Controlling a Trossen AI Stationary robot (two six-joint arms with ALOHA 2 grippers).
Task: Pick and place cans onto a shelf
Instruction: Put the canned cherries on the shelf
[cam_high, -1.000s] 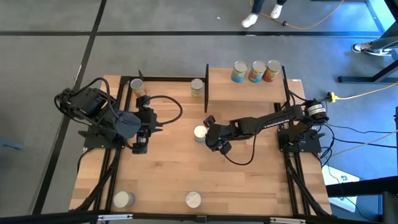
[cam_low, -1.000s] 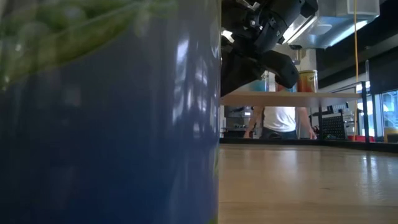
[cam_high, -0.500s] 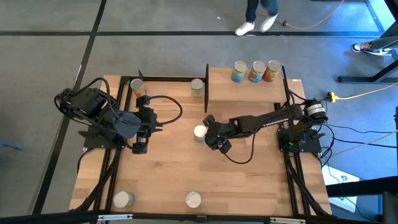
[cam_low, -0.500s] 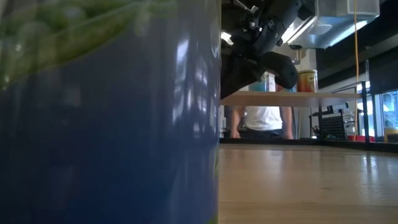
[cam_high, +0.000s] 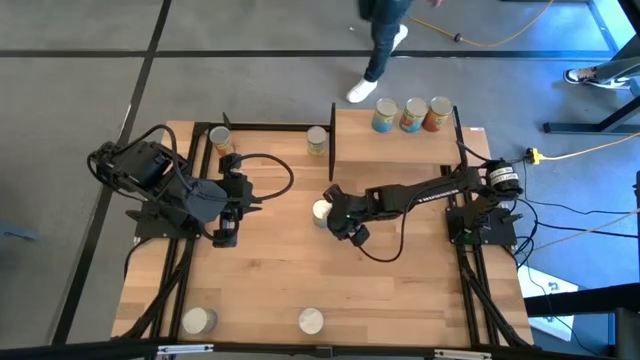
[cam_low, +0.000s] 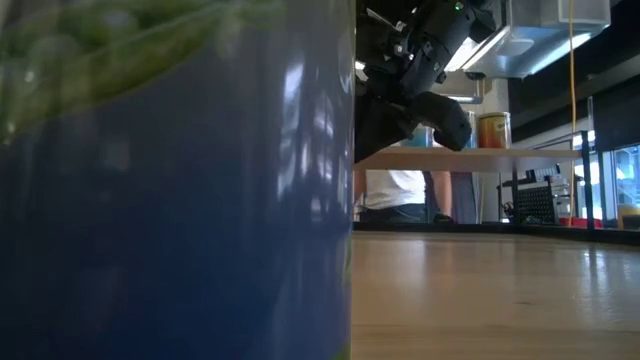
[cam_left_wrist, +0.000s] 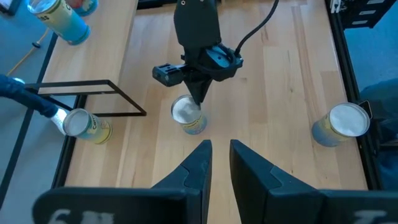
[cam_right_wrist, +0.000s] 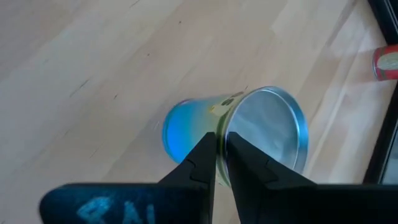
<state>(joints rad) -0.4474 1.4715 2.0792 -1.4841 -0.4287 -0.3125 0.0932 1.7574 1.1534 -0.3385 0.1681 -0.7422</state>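
Observation:
A blue-labelled can (cam_high: 320, 210) stands upright mid-table, on its base. My right gripper (cam_high: 332, 214) is shut, its tip at that can's top rim; the left wrist view shows the gripper (cam_left_wrist: 200, 99) over the can (cam_left_wrist: 188, 117). My left gripper (cam_left_wrist: 219, 146) is open and empty and hangs high over the table's left part (cam_high: 228, 222). Three cans (cam_high: 411, 115) stand on the shelf (cam_high: 395, 148) at the far right. Other cans stand on the table: one (cam_high: 317, 141) left of the shelf, one (cam_high: 221, 139) far left, two (cam_high: 199, 320) (cam_high: 311, 320) at the near edge. My right gripper's shut fingertips (cam_right_wrist: 208, 146) stand at the top rim (cam_right_wrist: 239, 102) of the blue-labelled can, on its side toward the table's right. They slant down from the right. I cannot tell whether they touch the can, which stands upright on the table.
A blue and green can (cam_low: 170, 200) close to the low camera hides the left half of that view. Black frame bars (cam_high: 265, 127) run along the far edge. A person (cam_high: 380, 40) walks on the floor beyond the table. Bare wood lies between the middle can and the near edge.

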